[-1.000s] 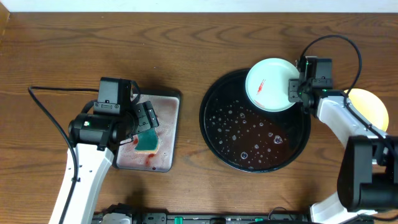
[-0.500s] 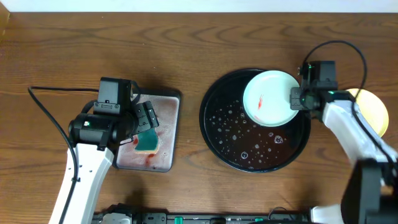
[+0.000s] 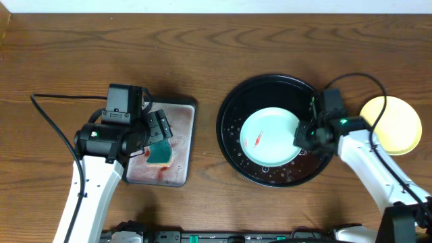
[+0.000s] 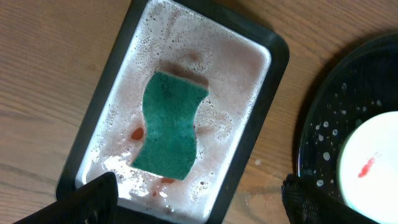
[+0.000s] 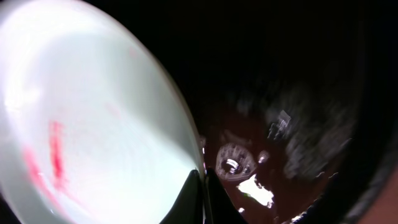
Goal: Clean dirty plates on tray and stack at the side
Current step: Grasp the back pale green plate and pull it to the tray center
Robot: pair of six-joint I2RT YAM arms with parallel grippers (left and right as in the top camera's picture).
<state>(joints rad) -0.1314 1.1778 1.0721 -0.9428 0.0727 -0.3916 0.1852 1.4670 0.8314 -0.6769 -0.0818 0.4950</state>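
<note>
Now grips mint-white plate (image 3: 268, 136) by its right rim with right gripper (image 3: 302, 135), jaws pinched tight on the edge. Holds it over the middle of the wet black tray (image 3: 229, 108), red smear facing up; cannot tell if resting or lifted. Hovers left gripper (image 3: 156, 131) above green sponge (image 3: 160, 154) in small soapy tray (image 3: 183, 111), jaws wide apart, nothing held. Shows yellow plate (image 3: 391, 125) on table (image 3: 202, 47), right of black tray.

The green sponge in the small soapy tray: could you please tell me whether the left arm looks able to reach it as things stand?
Probably yes. The left gripper hangs open just above the sponge, which lies flat and uncovered in the small tray, with nothing between them.
</note>
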